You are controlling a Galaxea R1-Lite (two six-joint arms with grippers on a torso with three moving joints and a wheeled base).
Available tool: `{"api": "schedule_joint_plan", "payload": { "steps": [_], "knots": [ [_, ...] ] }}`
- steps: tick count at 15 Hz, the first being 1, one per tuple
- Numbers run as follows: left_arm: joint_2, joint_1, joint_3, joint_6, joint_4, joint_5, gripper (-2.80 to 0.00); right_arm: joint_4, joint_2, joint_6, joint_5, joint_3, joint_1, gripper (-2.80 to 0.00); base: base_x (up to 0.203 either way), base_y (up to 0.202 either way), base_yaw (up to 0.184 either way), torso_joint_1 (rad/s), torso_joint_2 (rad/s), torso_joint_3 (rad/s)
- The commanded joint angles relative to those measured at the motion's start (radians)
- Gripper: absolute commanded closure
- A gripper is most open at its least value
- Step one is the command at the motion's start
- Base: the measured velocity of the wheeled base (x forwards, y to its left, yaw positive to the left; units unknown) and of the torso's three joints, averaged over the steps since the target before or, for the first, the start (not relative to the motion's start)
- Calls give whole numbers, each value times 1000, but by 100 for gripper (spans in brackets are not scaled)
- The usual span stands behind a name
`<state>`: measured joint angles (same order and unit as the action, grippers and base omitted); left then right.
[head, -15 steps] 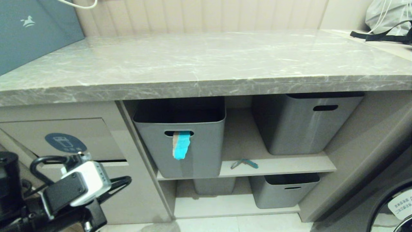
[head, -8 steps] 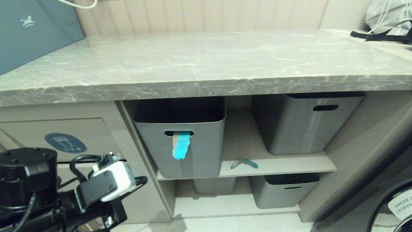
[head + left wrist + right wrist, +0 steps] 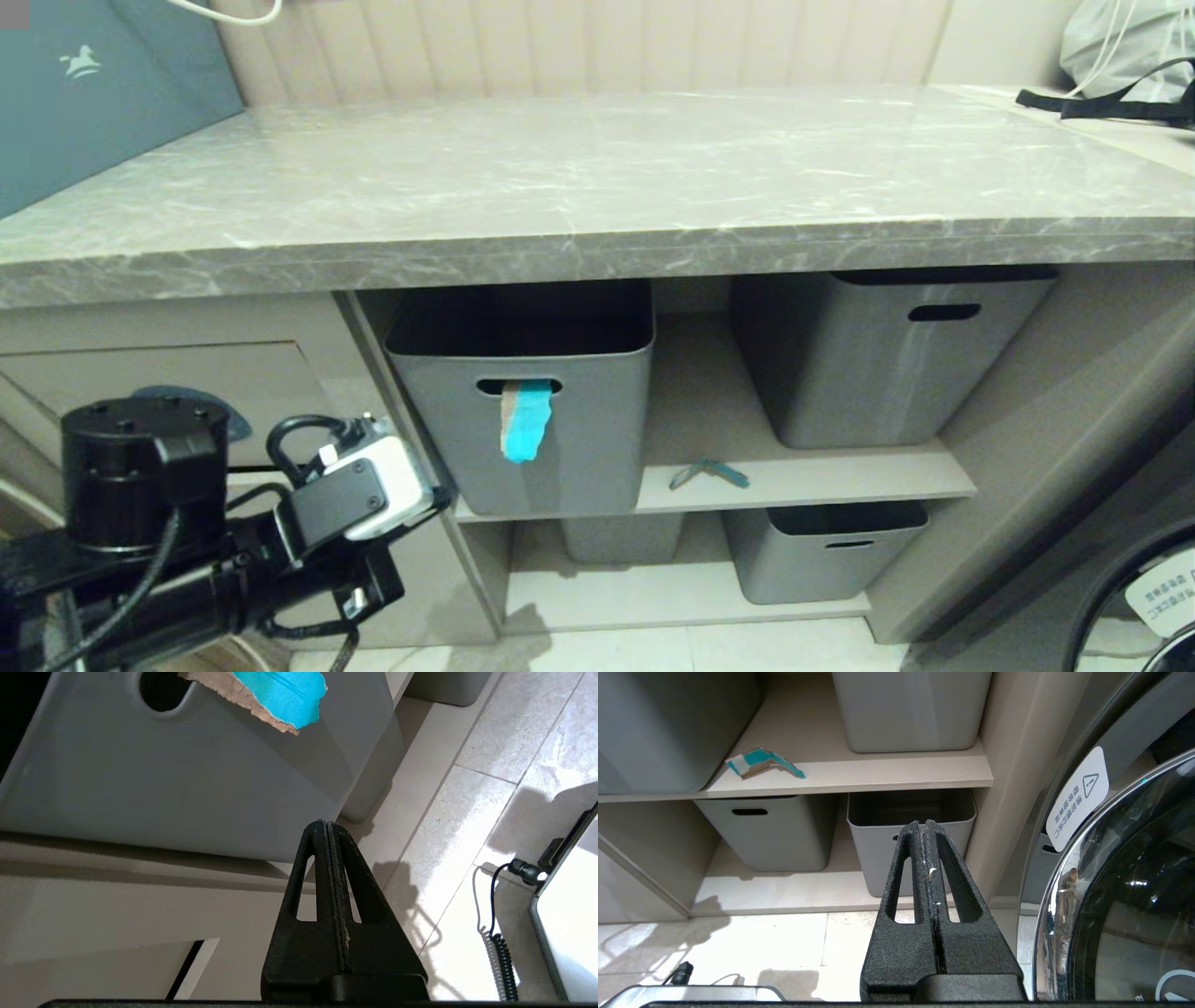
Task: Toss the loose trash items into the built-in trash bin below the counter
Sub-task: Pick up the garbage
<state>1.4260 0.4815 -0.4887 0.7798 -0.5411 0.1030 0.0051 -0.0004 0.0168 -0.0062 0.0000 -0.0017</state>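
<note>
Trash first: the wrapper strip (image 3: 525,420) hangs out of the handle slot of the upper left tub (image 3: 579,448), and the thinner bent strip (image 3: 709,472) lies on the shelf (image 3: 840,476) just beside that tub; the bin flap (image 3: 187,373) sits to the left, its sticker partly hidden behind the arm. Left gripper (image 3: 328,828) is low, near the tub's bottom corner, clenched and empty; right gripper (image 3: 926,827) is clenched too, holding nothing. Risk, I'd say: with jaws shut it can only nudge the wrapper back into the slot, or snag the tub's edge. Only the left wrist view shows the wrapper's torn tan edge up close; only the right wrist view shows the bent strip's crumpled fold.
</note>
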Motion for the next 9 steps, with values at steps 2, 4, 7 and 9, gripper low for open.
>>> {"api": "schedule_joint_plan", "payload": {
  "steps": [2,4,7,9],
  "knots": [
    [31,0,-13,16,-6,3,0,0,0,0,0,0,0,0,0,0,0,0,0,0],
    [44,1,-23,16,-8,3,-280,0,0,0,0,0,0,0,0,0,0,0,0,0],
    [51,2,-37,18,-11,3,-280,1,0,0,0,0,0,0,0,0,0,0,0,0],
    [51,2,-37,43,-13,4,-280,0,0,0,0,0,0,0,0,0,0,0,0,0]
  ]
}}
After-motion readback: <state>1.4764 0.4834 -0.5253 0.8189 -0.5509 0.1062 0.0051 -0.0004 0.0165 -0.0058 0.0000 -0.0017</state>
